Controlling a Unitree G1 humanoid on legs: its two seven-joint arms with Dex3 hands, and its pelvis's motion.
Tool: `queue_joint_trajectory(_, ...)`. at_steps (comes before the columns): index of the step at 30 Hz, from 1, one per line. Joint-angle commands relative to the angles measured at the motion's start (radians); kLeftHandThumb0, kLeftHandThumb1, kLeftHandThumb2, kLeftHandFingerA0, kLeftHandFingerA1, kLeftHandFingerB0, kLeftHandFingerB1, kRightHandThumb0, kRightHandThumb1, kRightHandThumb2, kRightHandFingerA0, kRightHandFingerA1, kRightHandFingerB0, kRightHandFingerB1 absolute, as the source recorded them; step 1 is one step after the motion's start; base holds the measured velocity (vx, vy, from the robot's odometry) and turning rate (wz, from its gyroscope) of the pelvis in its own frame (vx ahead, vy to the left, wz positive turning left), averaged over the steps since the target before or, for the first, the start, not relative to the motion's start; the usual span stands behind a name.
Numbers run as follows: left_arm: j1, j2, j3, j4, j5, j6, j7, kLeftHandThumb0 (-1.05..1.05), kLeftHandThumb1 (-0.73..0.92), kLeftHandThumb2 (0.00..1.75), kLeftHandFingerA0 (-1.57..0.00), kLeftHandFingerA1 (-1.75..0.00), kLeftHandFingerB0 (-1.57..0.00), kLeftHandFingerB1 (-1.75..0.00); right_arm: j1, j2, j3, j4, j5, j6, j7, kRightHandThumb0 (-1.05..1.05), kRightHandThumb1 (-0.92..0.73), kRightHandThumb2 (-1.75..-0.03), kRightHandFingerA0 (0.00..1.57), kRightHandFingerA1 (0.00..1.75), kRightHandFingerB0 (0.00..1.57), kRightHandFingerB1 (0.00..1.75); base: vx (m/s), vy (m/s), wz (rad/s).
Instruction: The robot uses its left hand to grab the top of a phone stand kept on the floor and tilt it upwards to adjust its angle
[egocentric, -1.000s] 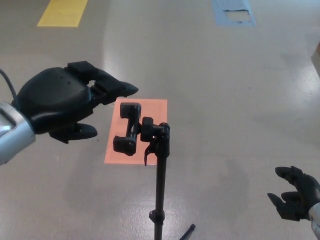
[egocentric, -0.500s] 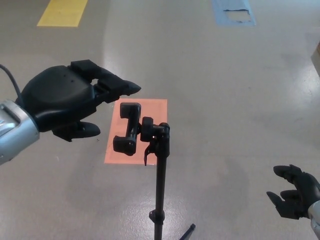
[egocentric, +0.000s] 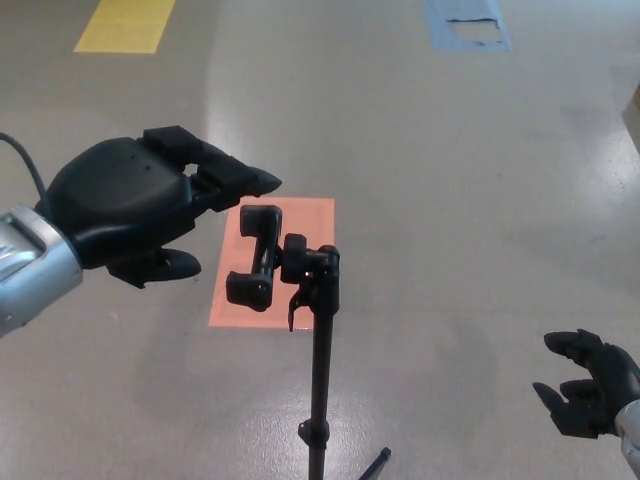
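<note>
Left hand: I hold it open and empty, fingers spread from the thumb, so the gap faces the clamp it is meant to close on.
Phone stand: it stands upright on the floor, just right of and below my left hand, apart from it; the pole runs down out of the bottom edge of the head view.
Clamp head: the empty cradle at the stand's top sits just beyond my left fingertips, untouched; its long side runs roughly up and down in the picture, its arms toward my left hand. This is the part I judge must be gripped and tilted upward.
Right hand: I keep it low and well apart on the far side of the pole, fingers loosely parted and empty, since the task needs only the left.
Orange floor patch: it lies beneath the clamp head, beyond my left fingers.
Stage: approach; the grasp is not yet made.
</note>
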Motion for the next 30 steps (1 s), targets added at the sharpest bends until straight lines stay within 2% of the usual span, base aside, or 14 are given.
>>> queue_joint_trajectory(1,0.014,0.007,-0.010,0.034,0.020,-0.010,0.033,-0.29,0.58,0.62,-0.24,-0.34,-0.17,-0.35,-0.010,-0.023,0.009,0.003,-0.012,0.014,0.000,-0.31,-0.75,-0.63,0.40,0.40,0.25,0.32,0.00,0.000,0.00)
queue_joint_trajectory(13,0.033,-0.001,-0.032,0.060,0.027,-0.006,0.065,-0.32,0.58,0.63,-0.24,-0.35,-0.17,-0.35,-0.018,-0.024,0.022,0.002,-0.016,0.022,0.000,-0.32,-0.75,-0.63,0.41,0.41,0.26,0.32,0.00,0.000,0.00)
queue_joint_trajectory(16,0.036,-0.004,-0.038,0.070,0.032,-0.012,0.081,-0.30,0.58,0.62,-0.24,-0.35,-0.17,-0.35,-0.024,-0.024,0.023,0.004,-0.017,0.034,0.002,-0.32,-0.75,-0.63,0.46,0.42,0.27,0.32,0.00,0.000,0.00)
queue_joint_trajectory(30,0.036,-0.011,-0.074,0.072,0.080,0.015,0.113,-0.28,0.57,0.61,-0.24,-0.33,-0.18,-0.34,-0.033,-0.025,0.024,0.006,-0.024,0.043,0.001,-0.30,-0.74,-0.62,0.43,0.41,0.27,0.32,0.00,0.000,0.00)
